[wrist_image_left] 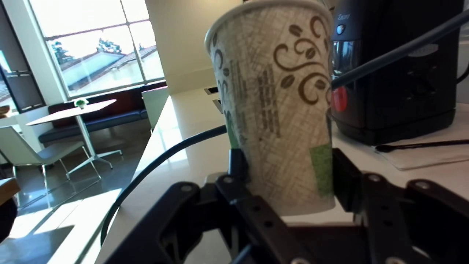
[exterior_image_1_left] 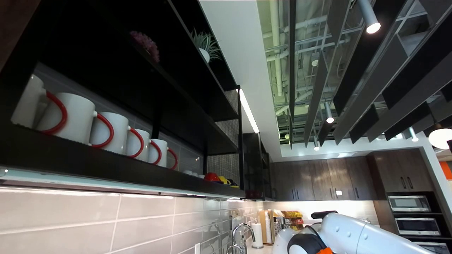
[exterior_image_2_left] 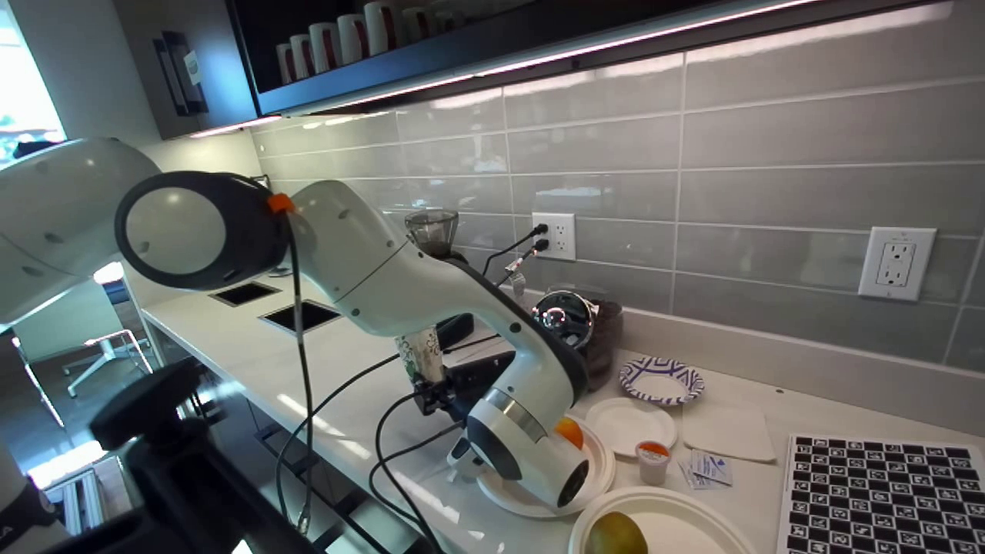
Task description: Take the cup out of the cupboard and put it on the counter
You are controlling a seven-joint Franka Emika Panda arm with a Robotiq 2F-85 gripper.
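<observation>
Over the counter [wrist_image_left: 190, 112], inward from its front edge, held the paper cup [wrist_image_left: 274, 95] upright with rim up, taken as the task's cup. Clamped it in the gripper [wrist_image_left: 289, 179], fingers [wrist_image_left: 348, 183] on opposite sides of the lower body. Gripped that low probably to spare the rim from crushing, and held upright, presumably, for a flat landing on the base. Could not make out contact or a gap between base and counter. Above the rear edge, in both exterior views, saw the cupboard [exterior_image_1_left: 106, 164], with white mugs [exterior_image_1_left: 120, 130] ranked inside, handles outward, likely for easy reaching. Judged the taking-out done, the setting-down and release left.

Toward the counter's far end, in an exterior view, found room for setting down, short of two dark rectangles [exterior_image_2_left: 300, 316], perhaps cut-outs. Had the front edge on one side and a black machine [wrist_image_left: 399, 90] toward the rear edge on the other; called for a path between the two. Toward the near end, beneath the arm [exterior_image_2_left: 369, 258], saw a white plate [exterior_image_2_left: 602, 471], with less room there. Noted a dark cable [wrist_image_left: 403, 49] passing behind the cup, a possible snag in a sideways move.
</observation>
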